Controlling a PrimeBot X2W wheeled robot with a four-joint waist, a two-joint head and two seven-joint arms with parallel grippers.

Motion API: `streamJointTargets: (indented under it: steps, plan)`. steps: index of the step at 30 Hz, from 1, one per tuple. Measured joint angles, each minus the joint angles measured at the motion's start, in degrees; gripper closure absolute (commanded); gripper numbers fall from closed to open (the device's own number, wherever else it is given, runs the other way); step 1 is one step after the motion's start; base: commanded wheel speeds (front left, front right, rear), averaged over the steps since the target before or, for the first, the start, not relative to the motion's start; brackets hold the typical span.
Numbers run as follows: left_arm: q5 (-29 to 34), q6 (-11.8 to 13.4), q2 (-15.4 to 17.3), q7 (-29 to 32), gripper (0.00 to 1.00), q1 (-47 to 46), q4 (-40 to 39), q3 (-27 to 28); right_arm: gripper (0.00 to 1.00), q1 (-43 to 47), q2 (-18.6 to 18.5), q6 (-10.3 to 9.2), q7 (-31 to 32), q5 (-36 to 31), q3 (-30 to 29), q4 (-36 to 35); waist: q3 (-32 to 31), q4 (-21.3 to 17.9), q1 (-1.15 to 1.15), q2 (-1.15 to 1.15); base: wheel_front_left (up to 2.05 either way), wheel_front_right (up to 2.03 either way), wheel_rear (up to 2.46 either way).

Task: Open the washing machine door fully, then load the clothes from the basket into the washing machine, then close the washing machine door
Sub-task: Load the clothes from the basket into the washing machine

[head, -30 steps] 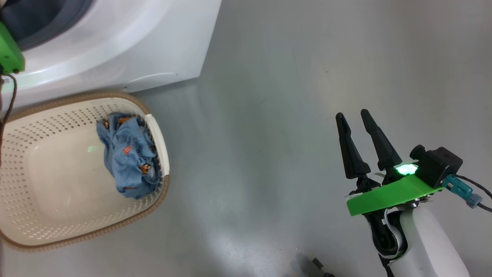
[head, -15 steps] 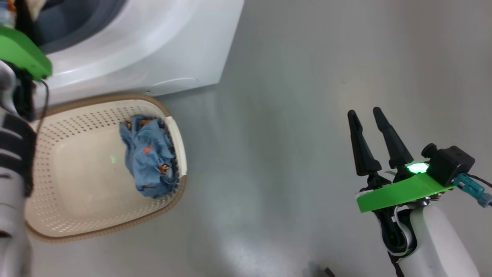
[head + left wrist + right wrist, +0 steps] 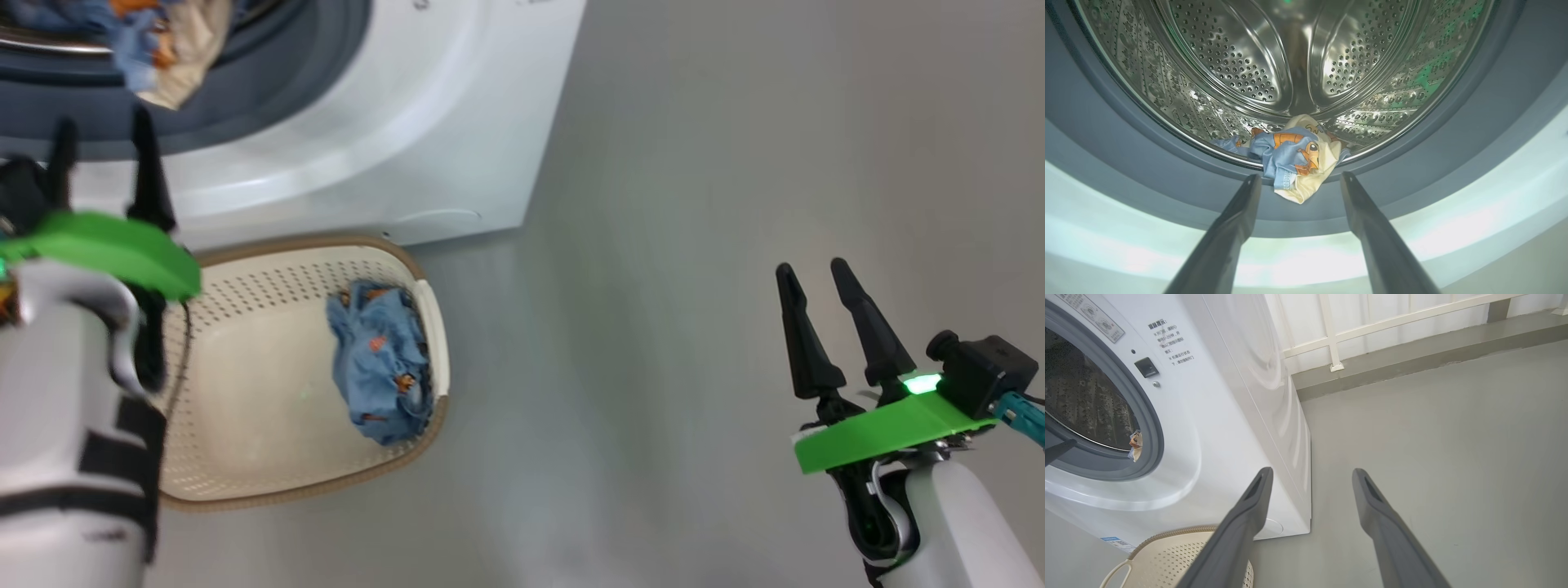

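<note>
The washing machine (image 3: 457, 106) stands at the top left, its mouth open; its door is out of view. One of the clothes, blue with cream and orange (image 3: 1294, 159), lies on the steel drum's (image 3: 1241, 61) front lip and hangs onto the grey-blue seal (image 3: 1412, 163). My left gripper (image 3: 1300, 177) is open just before it, holding nothing. The basket (image 3: 245, 490) sits on the floor against the machine's front, with a light blue garment (image 3: 380, 363) at its right end. My right gripper (image 3: 811, 268) hangs open and empty over the floor, far right of the basket.
Grey floor (image 3: 653, 245) runs right of the machine and basket. In the right wrist view a raised kerb (image 3: 1412, 355) and a white railing (image 3: 1331, 335) stand behind the machine. The basket's handle (image 3: 1116, 573) shows at that view's bottom left.
The head camera has swung toward the machine, so the drum mouth and the garment on its lip now show. My left gripper has come into view, drawn back from the drum. Right gripper unchanged.
</note>
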Motion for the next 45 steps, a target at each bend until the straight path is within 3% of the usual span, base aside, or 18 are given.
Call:
streamJointTargets:
  steps: [12,33,45]
  plan:
    - [6.75,-0.44,-5.0,0.0,0.0,19.53,-14.54,6.0,0.0,4.78,-2.65,0.0,0.0,0.0,-0.77,1.53,-7.65,4.29,0.0,0.0,0.0,0.0,0.0]
    - [9.56,-0.87,-6.89,0.0,0.0,45.88,-28.31,9.53,0.0,15.99,-3.98,0.0,0.0,0.01,-3.09,2.04,-20.64,9.03,0.0,0.0,0.0,0.0,0.0]
    - [9.12,-0.87,-7.62,0.0,0.0,53.15,-33.64,11.79,0.0,18.6,-4.09,0.0,0.01,0.0,-4.27,1.48,-22.68,9.01,0.0,0.0,0.0,0.0,0.0]
